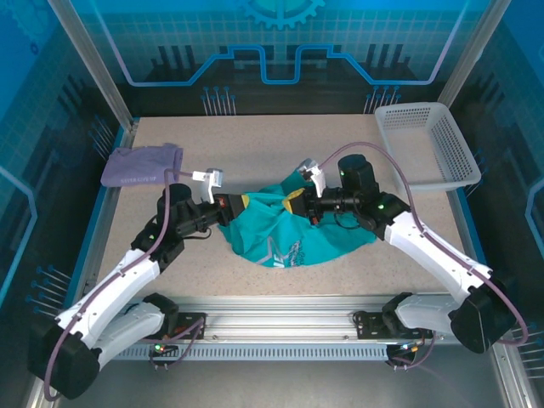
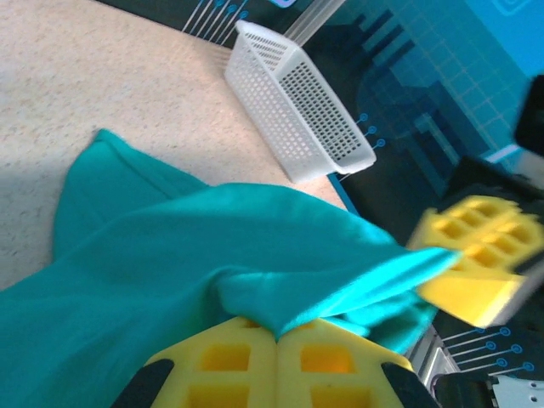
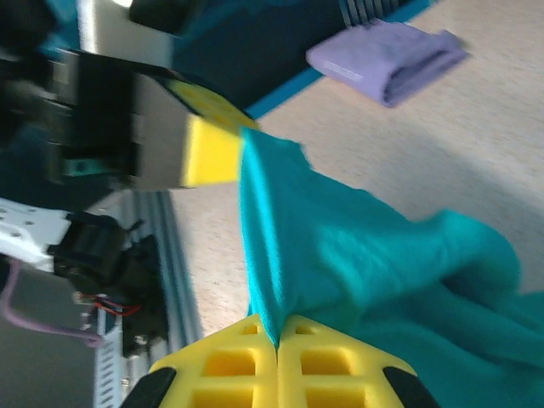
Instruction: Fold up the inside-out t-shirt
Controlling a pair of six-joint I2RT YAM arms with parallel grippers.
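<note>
Surroundings, top view: a folded lavender garment [image 1: 140, 164] lies at 10 o'clock on the bench [image 1: 255, 140], near the left edge. A white mesh basket [image 1: 421, 140] sits at 2 o'clock, at the far right corner. Both are well apart from the work area. The two arms reach in from 7 and 5 o'clock, and their wrists cover the far edge of the cloth from above.

Task item: the teal inside-out t-shirt [image 1: 297, 238] lies bunched at the bench centre, slightly toward 6 o'clock, with pale print showing on its near part.

Left gripper [image 1: 240, 204]: clenched on the t-shirt. In the left wrist view, the yellow pads [image 2: 276, 340] meet with a fold of teal cloth [image 2: 170, 255] pinched between them.

Right gripper [image 1: 293, 202]: clenched on the t-shirt. In the right wrist view, the pads [image 3: 278, 344] are together on a raised ridge of cloth [image 3: 382, 255].

A short, taut span of cloth runs between the two grippers, which face each other closely.

Count: one t-shirt, one lavender garment, one basket, two arms, two grippers.
</note>
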